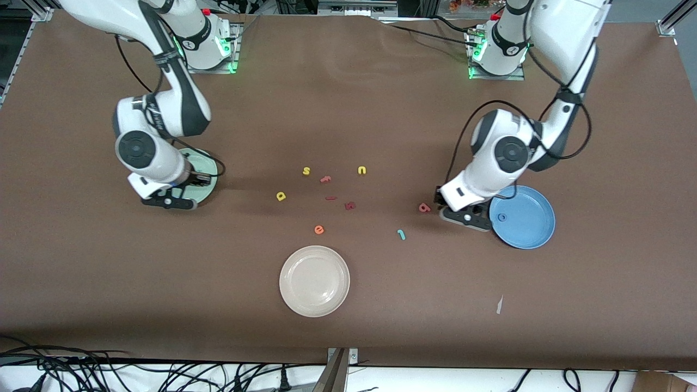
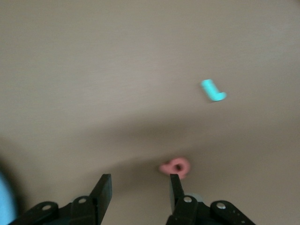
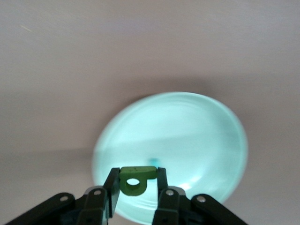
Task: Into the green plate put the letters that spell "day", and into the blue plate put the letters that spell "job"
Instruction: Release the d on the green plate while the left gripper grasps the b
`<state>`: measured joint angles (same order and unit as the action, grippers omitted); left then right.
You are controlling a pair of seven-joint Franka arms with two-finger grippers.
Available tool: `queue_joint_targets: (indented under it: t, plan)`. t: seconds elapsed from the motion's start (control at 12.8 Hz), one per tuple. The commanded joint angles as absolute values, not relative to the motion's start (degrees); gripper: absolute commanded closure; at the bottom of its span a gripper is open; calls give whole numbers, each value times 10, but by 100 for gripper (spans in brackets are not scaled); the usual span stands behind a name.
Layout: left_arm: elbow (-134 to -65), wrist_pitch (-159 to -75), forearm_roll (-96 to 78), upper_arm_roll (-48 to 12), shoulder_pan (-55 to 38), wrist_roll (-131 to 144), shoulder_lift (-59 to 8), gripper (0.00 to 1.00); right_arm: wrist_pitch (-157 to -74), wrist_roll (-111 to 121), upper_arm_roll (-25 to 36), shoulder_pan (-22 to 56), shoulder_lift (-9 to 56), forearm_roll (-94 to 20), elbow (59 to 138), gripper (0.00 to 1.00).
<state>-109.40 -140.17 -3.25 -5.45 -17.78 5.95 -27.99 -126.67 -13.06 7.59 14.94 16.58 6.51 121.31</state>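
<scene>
The right gripper (image 3: 135, 187) hangs over the round pale mint-green plate (image 1: 209, 185) at the right arm's end of the brown worktop (image 1: 348, 305), its jaws clenched on a small dark green foam letter with a round bowl (image 3: 136, 180); a tiny teal speck shows on the plate in the right wrist view, too small to read; the left gripper (image 2: 139, 193) is low over the worktop beside the round mid-blue plate (image 1: 531, 231) at the left arm's end, its jaws released and grasping nothing; a small blue foam ring letter (image 1: 502, 217) lies in that blue plate; a salmon-pink foam letter with a round bowl (image 1: 424, 207) lies on the worktop just beside the left gripper; a teal hooked foam letter (image 1: 401, 234) lies nearer the front camera than the pink one; a yellow round-bowled foam letter (image 1: 281, 196) lies near the middle of the worktop, nearer the front camera than the yellow "s" (image 1: 306, 171); a round cream-white plate (image 1: 314, 281) sits nearest the front camera.
</scene>
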Motion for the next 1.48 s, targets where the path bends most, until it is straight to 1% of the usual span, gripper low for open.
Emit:
queue_joint_targets:
  t: [0.0, 0.16, 0.23, 0.31, 0.39, 0.47, 0.62, 0.7, 0.86, 0.94, 1.01, 1.17, 1.4]
  plan:
    - [-1068, -1433, -41, -38, -213, 76, -329, 42, -1322, -35, 130, 151, 128, 57, 1296, 91]
    - [-1072, -1435, -39, -26, -221, 76, -339, 42, -1366, -7, 152, 150, 133, 56, 1327, 90]
    - [-1073, -1435, -39, -26, -222, 76, -344, 42, -1380, -4, 158, 149, 139, 56, 1334, 87]
    - [-1073, -1435, -39, -26, -223, 76, -347, 42, -1383, -5, 158, 150, 142, 56, 1338, 72]
    - [-1073, -1435, -40, -26, -227, 76, -353, 38, -1383, -10, 158, 149, 144, 55, 1338, 22]
    - [-1073, -1435, -40, -25, -230, 78, -354, 36, -1376, -11, 157, 150, 142, 39, 1336, 0]
    - [-1073, -1435, -39, -25, -235, 109, -356, 33, -1337, -13, 149, 152, 134, 5, 1318, 0]
    - [-1073, -1435, -39, -25, -243, 115, -359, 32, -1317, -21, 135, 154, 132, -5, 1303, 0]
    - [-1073, -1435, -39, -25, -243, 115, -364, 32, -1254, -66, 106, 156, 134, -8, 1247, 0]
    - [-1073, -1435, -39, -25, -243, 115, -365, 33, -1220, -103, 81, 156, 140, -9, 1213, 0]
    - [-1073, -1435, -39, -23, -243, 114, -365, 34, -1211, -136, 58, 156, 141, -9, 1193, 0]
    - [-1073, -1437, -38, -23, -243, 114, -365, 43, -1212, -193, 26, 156, 163, -9, 1152, 0]
    - [-1073, -1437, -38, -22, -243, 109, -365, 59, -1227, -275, -31, 162, 223, -9, 1087, 0]
